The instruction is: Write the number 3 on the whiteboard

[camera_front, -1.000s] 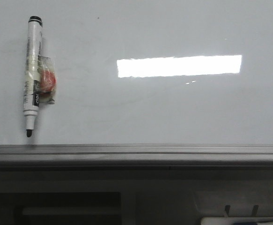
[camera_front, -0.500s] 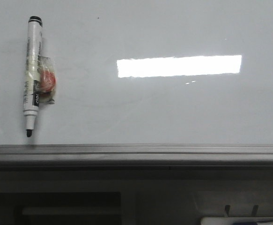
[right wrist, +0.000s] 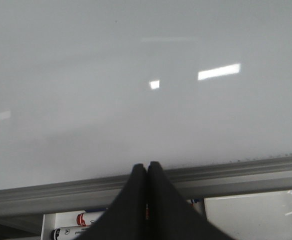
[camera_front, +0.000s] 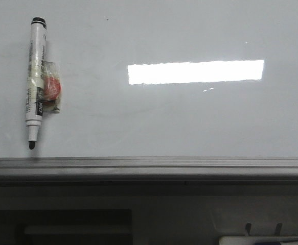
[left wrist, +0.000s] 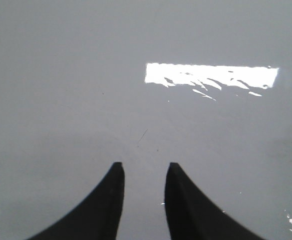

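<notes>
Waiting at the start: no number 3 drawn yet on the glossy pale grey-white whiteboard (camera_front: pixel 189 117). White black-tipped marker pen (camera_front: pixel 35 81) lies uncapped at far left, tip toward the grey metal rail (camera_front: pixel 149 166). Left gripper (left wrist: pixel 141 172) hovers over bare board, fingers apart, empty. Right gripper (right wrist: pixel 147 167) fingers pressed together, empty, near the rail. Next, I'd guess: left arm reaches for the pen.
</notes>
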You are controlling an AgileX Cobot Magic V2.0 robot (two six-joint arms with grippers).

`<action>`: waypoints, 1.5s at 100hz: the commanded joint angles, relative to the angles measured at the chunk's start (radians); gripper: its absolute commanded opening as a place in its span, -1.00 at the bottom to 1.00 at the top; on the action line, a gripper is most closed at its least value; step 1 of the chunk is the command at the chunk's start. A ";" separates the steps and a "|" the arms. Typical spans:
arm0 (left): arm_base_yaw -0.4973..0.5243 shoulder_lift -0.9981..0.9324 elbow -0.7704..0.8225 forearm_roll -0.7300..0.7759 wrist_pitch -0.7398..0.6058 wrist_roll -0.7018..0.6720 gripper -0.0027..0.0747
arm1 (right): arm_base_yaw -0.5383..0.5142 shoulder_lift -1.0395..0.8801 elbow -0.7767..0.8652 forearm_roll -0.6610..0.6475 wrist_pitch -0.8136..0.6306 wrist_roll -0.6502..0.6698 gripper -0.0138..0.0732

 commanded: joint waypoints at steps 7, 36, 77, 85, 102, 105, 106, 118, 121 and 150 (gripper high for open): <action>0.001 0.020 -0.023 -0.018 -0.156 -0.007 -0.12 | -0.007 0.015 -0.036 0.007 -0.051 -0.002 -0.78; -0.054 0.020 -0.016 -0.087 -0.199 0.214 -0.11 | -0.007 0.015 -0.036 0.035 -0.061 -0.002 -0.78; -0.396 0.086 -0.016 -0.128 -0.231 0.230 0.19 | -0.007 0.015 -0.036 0.037 -0.070 -0.002 -0.78; -0.442 0.133 -0.016 -0.169 -0.293 0.228 0.19 | -0.007 0.015 -0.036 0.037 -0.070 -0.002 -0.78; -0.516 0.264 -0.016 -0.248 -0.317 0.228 0.19 | -0.007 0.015 -0.036 0.037 -0.070 -0.002 -0.78; -0.526 0.293 -0.016 -0.291 -0.317 0.228 0.19 | -0.007 0.015 -0.036 0.037 -0.070 -0.002 -0.78; -0.528 0.308 -0.016 -0.300 -0.317 0.228 0.19 | -0.007 0.015 -0.036 0.037 -0.070 -0.002 -0.78; -0.579 0.441 -0.016 -0.391 -0.330 0.228 0.19 | -0.007 0.015 -0.036 0.037 -0.070 -0.002 -0.78; -0.603 0.471 -0.016 -0.391 -0.341 0.228 0.19 | -0.007 0.015 -0.036 0.037 -0.070 -0.002 -0.78; -0.839 0.687 -0.018 -0.416 -0.581 0.228 0.19 | -0.007 0.015 -0.036 0.037 -0.070 -0.002 -0.78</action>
